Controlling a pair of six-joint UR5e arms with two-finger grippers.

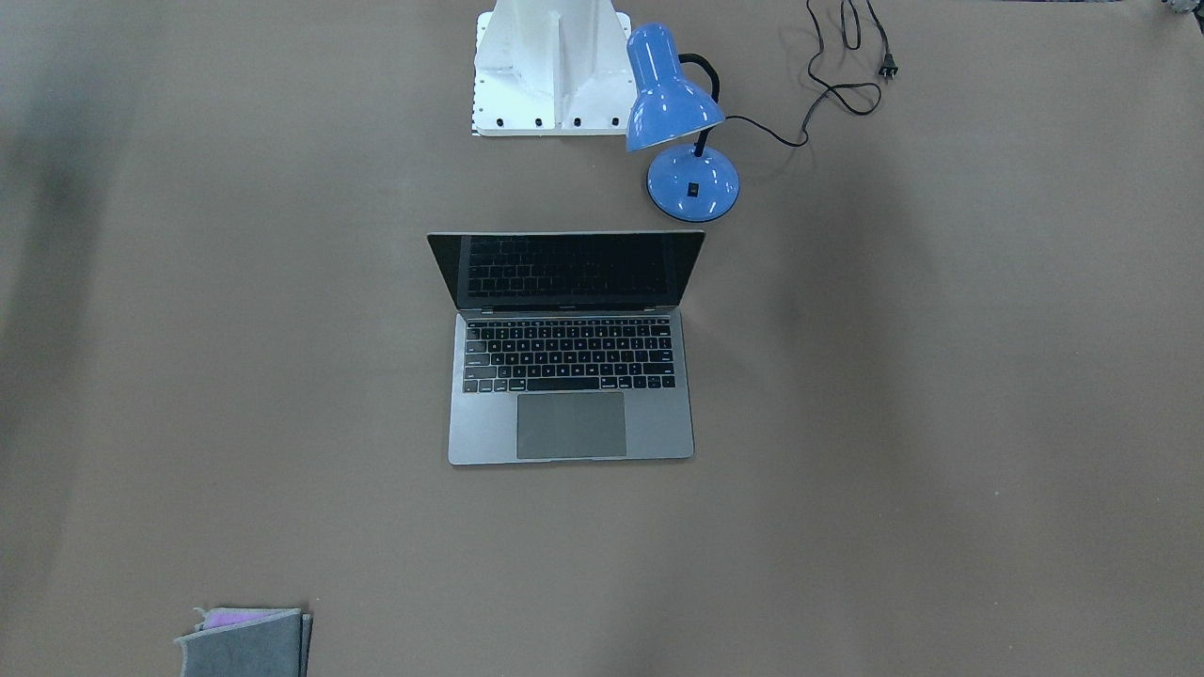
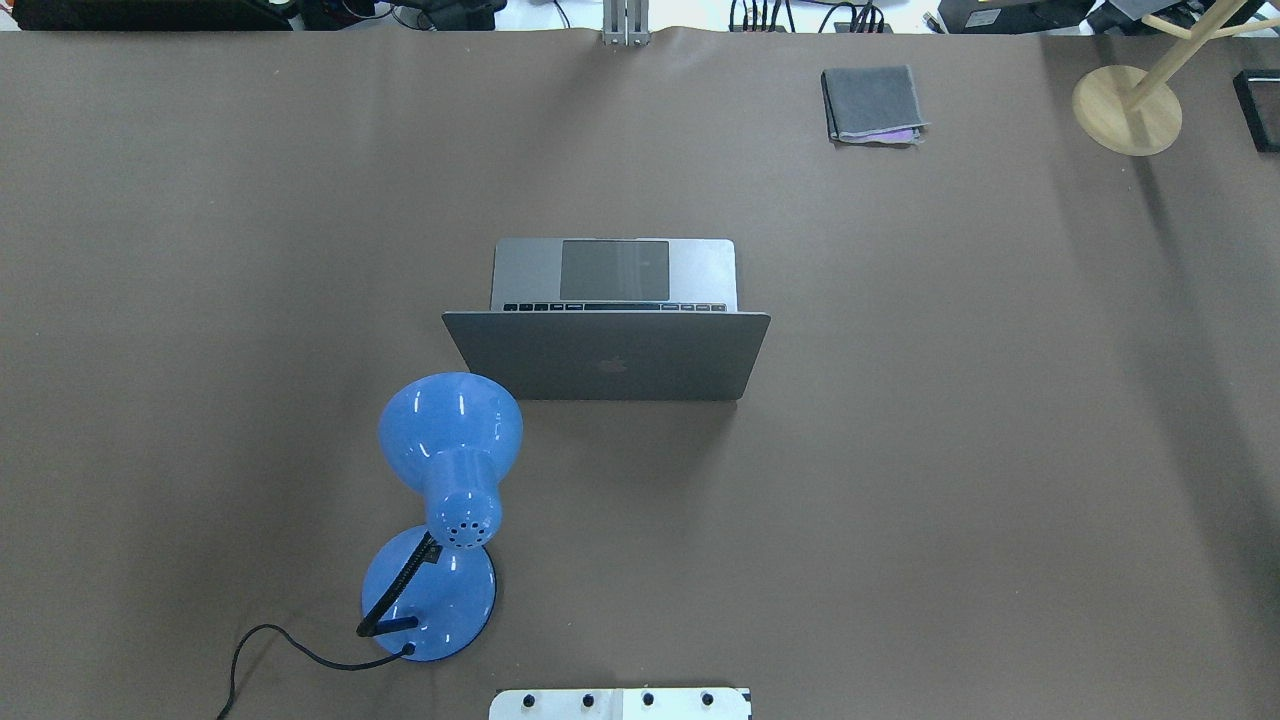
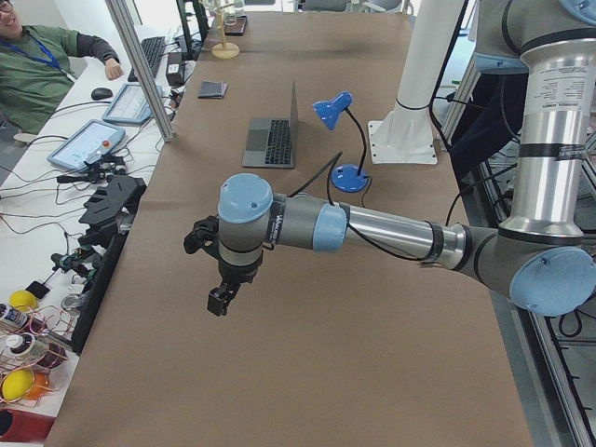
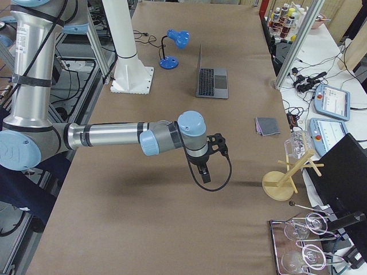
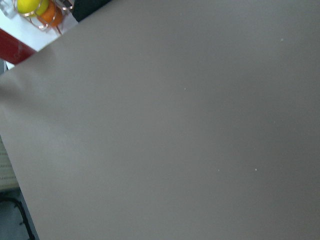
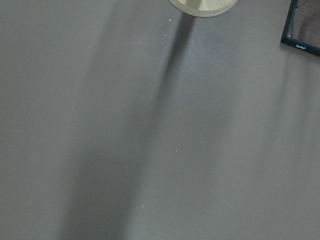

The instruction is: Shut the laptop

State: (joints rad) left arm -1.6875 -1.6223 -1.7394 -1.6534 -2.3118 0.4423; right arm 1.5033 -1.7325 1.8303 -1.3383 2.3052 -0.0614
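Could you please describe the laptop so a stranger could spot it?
On the brown table, find the blue lamp near the middle. The laptop stands right beside it, open. It is grey metal with black keys, unlike the small folded cloth farther off.

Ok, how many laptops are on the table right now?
1. The laptop sits open mid-table, with the blue desk lamp standing close behind one corner of its lid. No other laptop shows in any view.

We see the laptop (image 1: 570, 350) in smooth, matt grey metal, its screen (image 1: 569, 268) glossy black and mirroring the keys. The desk lamp (image 1: 670, 94) has a shiny blue finish with bright highlights. The table (image 1: 941, 423) wears a matt brown, paper-like cover. The folded cloth (image 2: 872, 102) looks like soft grey felt, and the round base (image 2: 1126, 110) is pale wood.
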